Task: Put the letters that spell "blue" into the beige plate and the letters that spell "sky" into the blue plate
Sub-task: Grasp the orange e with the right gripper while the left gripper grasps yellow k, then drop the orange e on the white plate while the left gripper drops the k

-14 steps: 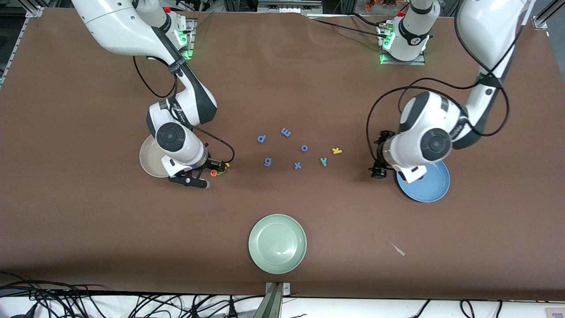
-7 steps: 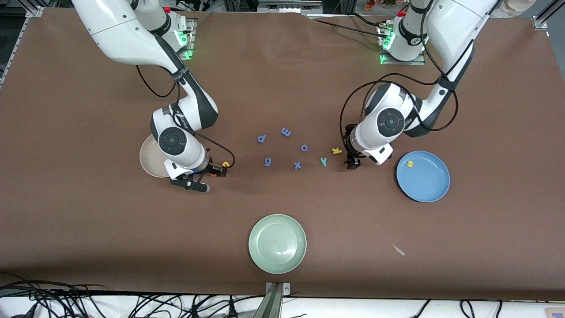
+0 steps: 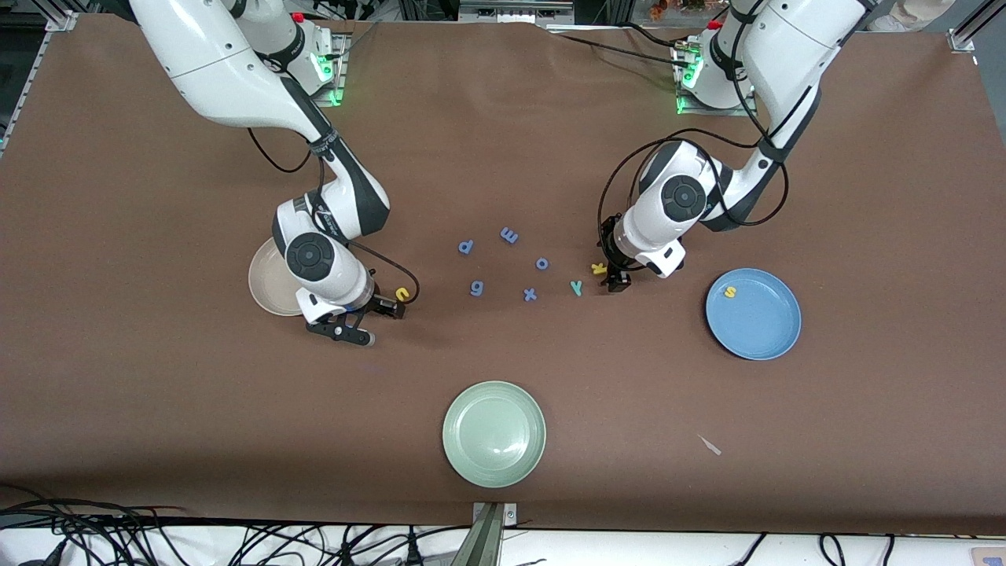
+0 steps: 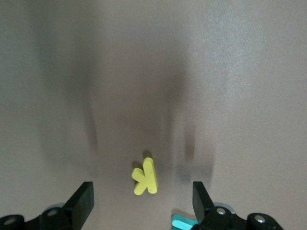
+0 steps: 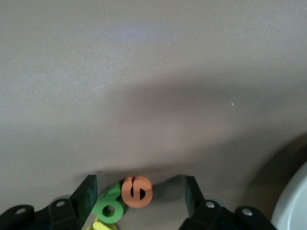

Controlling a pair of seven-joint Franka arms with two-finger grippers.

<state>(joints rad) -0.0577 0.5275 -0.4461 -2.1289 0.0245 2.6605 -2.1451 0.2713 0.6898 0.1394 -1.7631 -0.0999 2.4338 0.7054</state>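
- Currently: left gripper (image 4: 142,201) low over the tabletop (image 3: 157,393), fingers spread, gripping nothing; yellow "k" (image 4: 145,176) flat between the fingertips, untouched by either.
- Teal "y" (image 3: 576,288) flat on the table at 8 o'clock from the "k", just beside it; edge also seen by one left finger in the left wrist view.
- Yellow "s" (image 3: 730,292) inside the blue plate (image 3: 762,330), near its rim at 10 o'clock.
- Right gripper (image 5: 140,196) low over the table beside the beige plate (image 3: 267,283), fingers spread, pinching nothing.
- Orange "e" (image 5: 137,191) and green "b" (image 5: 109,207) touching, lying between the right fingers.
- Yellow "u" (image 3: 402,294) at 3 o'clock from the right gripper.
- Cannot find green "l".
- Blue letters (image 3: 503,263) mid-table; pale green plate (image 3: 493,433) at 6 o'clock from them, well apart.
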